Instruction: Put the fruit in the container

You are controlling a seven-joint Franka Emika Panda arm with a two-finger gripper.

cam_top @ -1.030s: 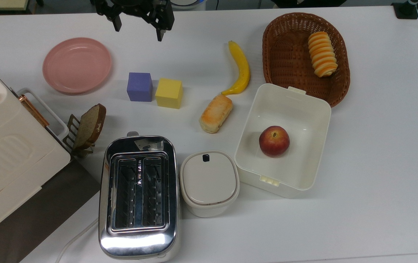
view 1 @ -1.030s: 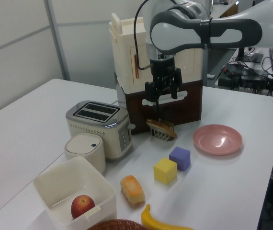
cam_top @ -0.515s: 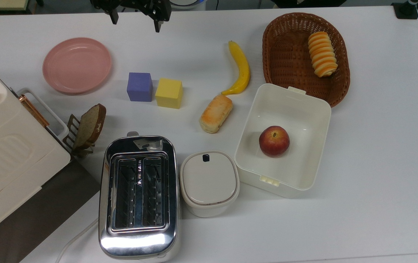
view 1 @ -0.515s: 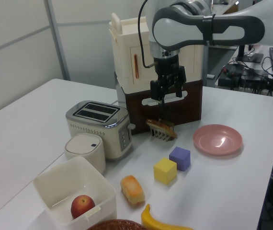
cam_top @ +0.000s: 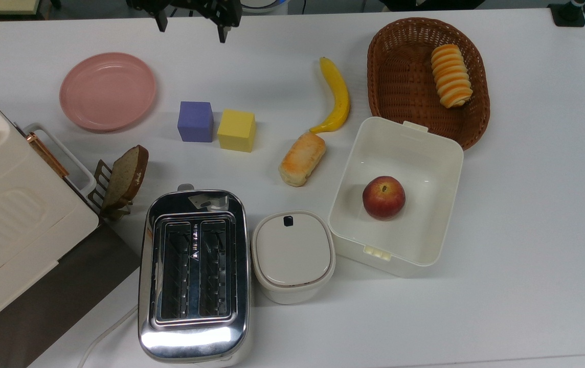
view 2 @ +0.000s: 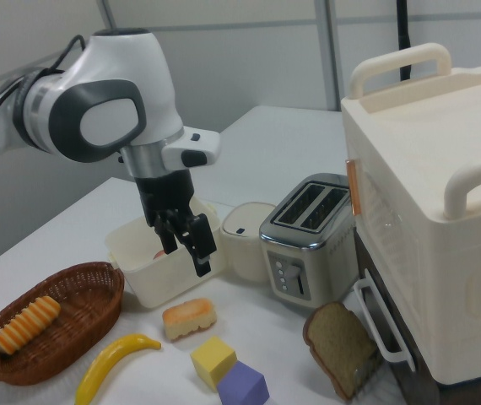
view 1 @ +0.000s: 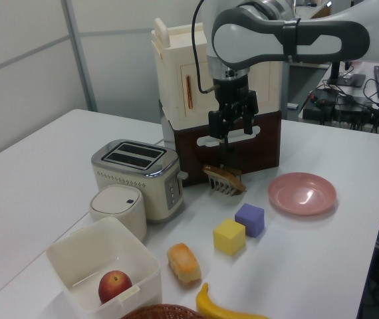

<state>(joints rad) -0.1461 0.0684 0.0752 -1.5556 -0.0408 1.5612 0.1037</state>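
The fruit, a round dark-red one with a yellow blush, lies on the floor of the container, a cream-white squarish box. In the left view the fruit sits low inside the container. My gripper hangs open and empty high over the table's far edge in the top view, well away from the box. In the left view the gripper is above the bread slice. Part of the container in the right view lies behind the gripper.
A banana and bread roll lie to the top view's left of the box, a wicker basket behind it. Purple and yellow cubes, a pink plate, a toaster and a lidded pot stand nearby.
The gripper has risen and drawn back toward the top view's top edge, still open and empty. The fruit rests unmoved in the box.
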